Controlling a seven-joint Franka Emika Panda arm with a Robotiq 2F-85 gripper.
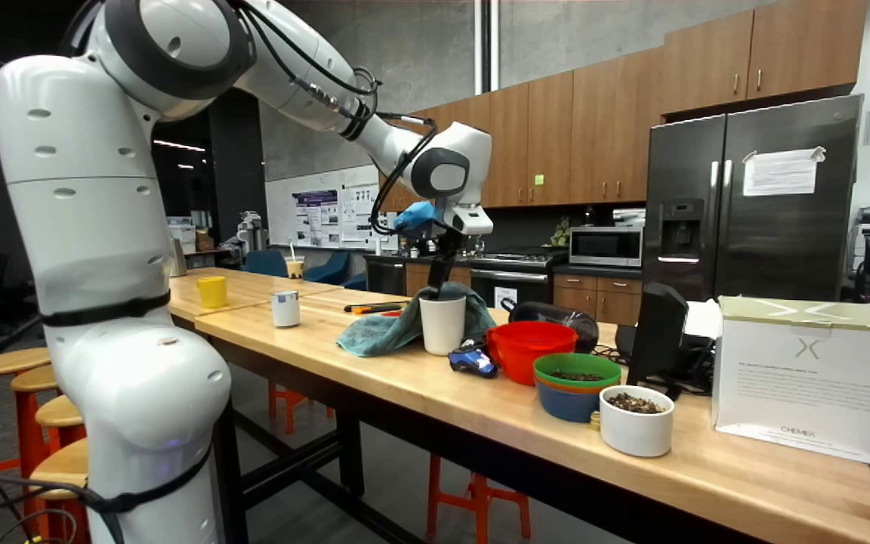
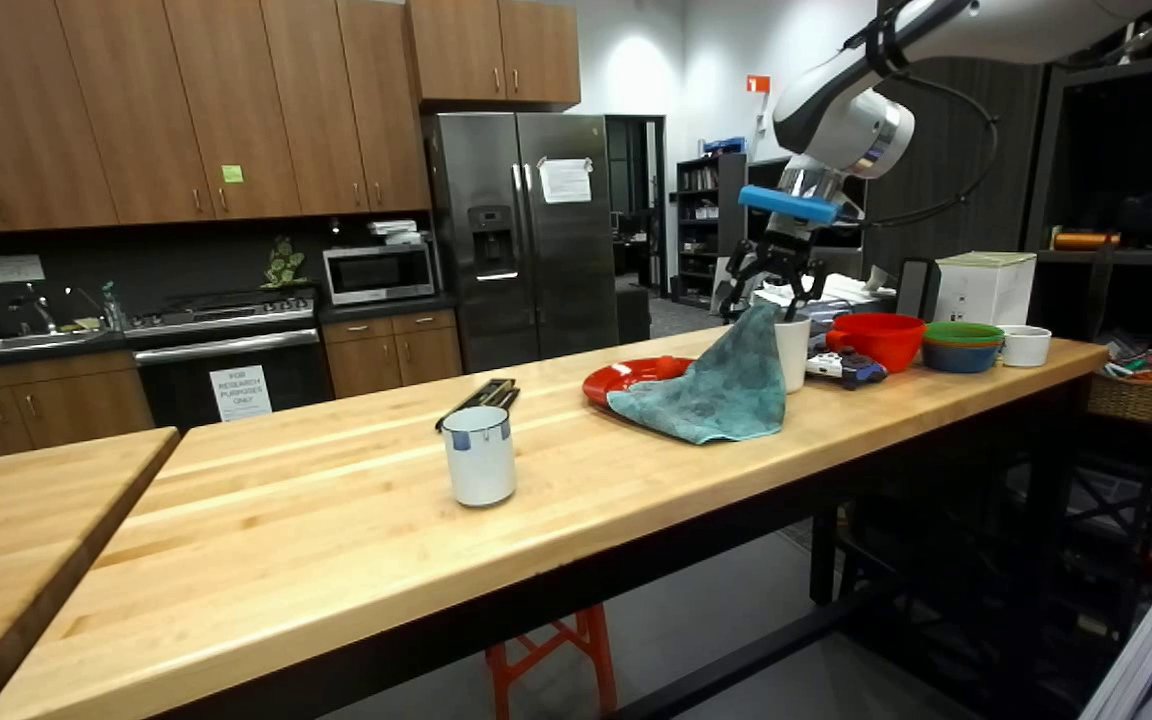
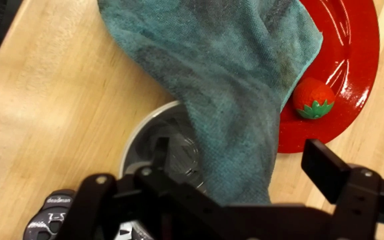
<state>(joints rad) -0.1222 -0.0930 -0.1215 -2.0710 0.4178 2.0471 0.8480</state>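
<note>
A: Your arm (image 1: 95,219) takes up the left of the frame in an exterior view, with its far end pointing down near the centre. Why that angle?

B: Probably because what you have beneath it on the counter (image 2: 336,500) either lies flat or faces upward.

A: You see the teal cloth (image 3: 225,86) running from the top of the wrist view to below its centre. Why does that lower end rise?

B: It covers part of the red plate (image 3: 358,66) at upper right, then lies across the mouth of your white cup (image 1: 442,329), which stands just below centre in an exterior view. The rim likely props it up; you can't tell whether any of it hangs inside.

A: And your jaws?

B: Set wide. In the wrist view, one of the fingers (image 3: 161,151) shows low and left of centre, over the cup's mouth; its partner is at lower right. The cloth passes between with a gap on each side, so you don't appear to be gripping it.

A: The dark controller (image 3: 47,216) at lower left of that view?

B: Just beside your cup, seemingly parked out of the cloth's way.

A: Then you have the red fruit-shaped piece (image 3: 312,95), on the plate right of centre.

B: Just beside the cloth's edge, uncovered; the plate's curve probably keeps it from rolling away.
</note>
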